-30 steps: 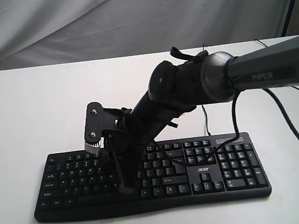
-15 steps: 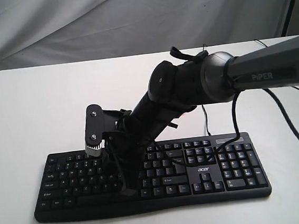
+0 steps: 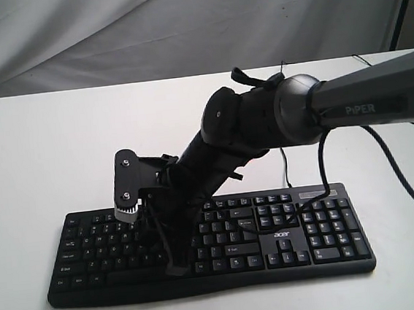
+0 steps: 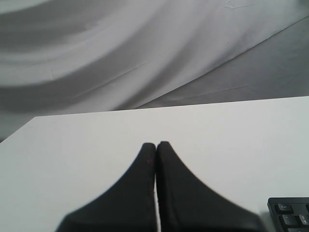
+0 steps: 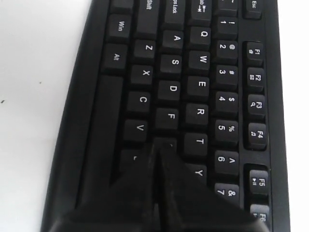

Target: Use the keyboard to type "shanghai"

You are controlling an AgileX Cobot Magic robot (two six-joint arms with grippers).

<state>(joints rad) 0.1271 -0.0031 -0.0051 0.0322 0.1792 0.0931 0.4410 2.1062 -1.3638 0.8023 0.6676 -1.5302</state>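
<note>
The black keyboard (image 3: 310, 240) lies along the front of the white table, its acer logo near the arrow keys. My right gripper (image 3: 175, 270) reaches across to its left half, shut, with the fingers pointing down at the keys. In the right wrist view the right gripper (image 5: 159, 145) covers the home-row key just past F on the keyboard (image 5: 174, 63); whether it touches the key I cannot tell. My left gripper (image 4: 156, 144) is shut and empty over bare table, with a corner of the keyboard (image 4: 289, 215) beside it. It does not show in the exterior view.
The right arm (image 3: 262, 117) slants over the keyboard's middle and hides several keys. A thin black cable (image 3: 285, 166) runs back from the keyboard. A grey cloth backdrop (image 3: 180, 26) hangs behind the table (image 3: 44, 141), and a dark stand leg (image 3: 401, 4) is at the far right.
The right gripper has sunk a little toward the keys, and its wrist has shifted slightly left. The keyboard has not moved.
</note>
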